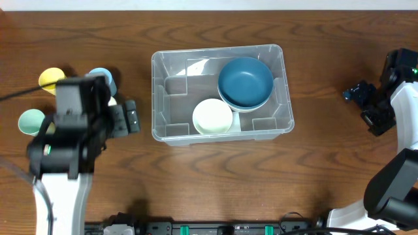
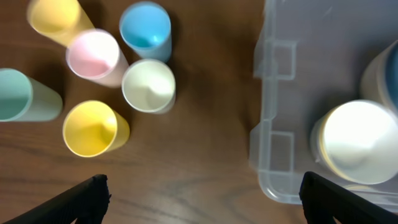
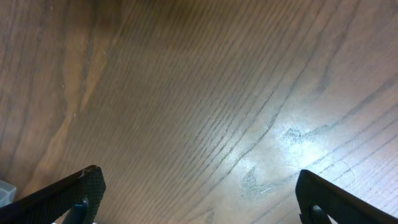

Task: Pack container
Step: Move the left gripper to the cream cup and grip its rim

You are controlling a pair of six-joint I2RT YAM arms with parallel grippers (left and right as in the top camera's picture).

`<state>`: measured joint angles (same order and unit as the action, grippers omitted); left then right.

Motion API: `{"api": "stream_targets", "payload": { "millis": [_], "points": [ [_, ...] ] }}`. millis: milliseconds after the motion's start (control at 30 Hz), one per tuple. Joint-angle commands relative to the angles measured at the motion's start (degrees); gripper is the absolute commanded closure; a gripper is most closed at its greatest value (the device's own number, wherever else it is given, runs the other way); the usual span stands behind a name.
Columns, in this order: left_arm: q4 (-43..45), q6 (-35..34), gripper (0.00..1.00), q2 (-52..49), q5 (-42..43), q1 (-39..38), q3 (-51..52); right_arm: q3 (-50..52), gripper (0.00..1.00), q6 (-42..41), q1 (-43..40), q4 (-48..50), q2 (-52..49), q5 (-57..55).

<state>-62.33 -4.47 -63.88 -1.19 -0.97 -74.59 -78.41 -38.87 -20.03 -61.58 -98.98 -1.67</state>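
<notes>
Container sits in the middle of the wooden surface, upright and open at the top. Inside it a blue bowl fills the 1 o'clock corner, resting on a paler bowl whose rim shows beneath it. A cream bowl lies at 6 o'clock, just beside the blue one. The 9 o'clock half of the floor is bare.

Out at 9 o'clock from the container stands a cluster of upright cups, seen best from the left wrist: a mint cup, two yellow cups, a pink cup, a white cup and a blue cup. From overhead, the left arm covers much of this cluster.

The left fingers hang between the cups and the container's wall, spread wide and gripping nothing. The right fingers, at 3 o'clock and well apart from the container, are likewise spread wide and empty over bare wood.
</notes>
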Motion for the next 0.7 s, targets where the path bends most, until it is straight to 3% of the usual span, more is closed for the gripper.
{"api": "stream_targets", "payload": {
  "millis": [0, 300, 667],
  "points": [
    [-1.0, 1.4, 0.02, -5.3, -1.0, -0.2, -1.5, -0.2, 0.01, -0.9, -0.2, 0.1, 0.1, -0.2],
    [3.5, 1.2, 0.02, -14.1, -1.0, 2.6, -1.5, -0.2, 0.01, -0.9, -0.2, 0.1, 0.1, -0.2],
    [7.4, 2.3, 0.02, -17.8, -1.0, 5.3, -1.5, -0.2, 0.01, -0.9, -0.2, 0.1, 0.1, -0.2]
  ]
}}
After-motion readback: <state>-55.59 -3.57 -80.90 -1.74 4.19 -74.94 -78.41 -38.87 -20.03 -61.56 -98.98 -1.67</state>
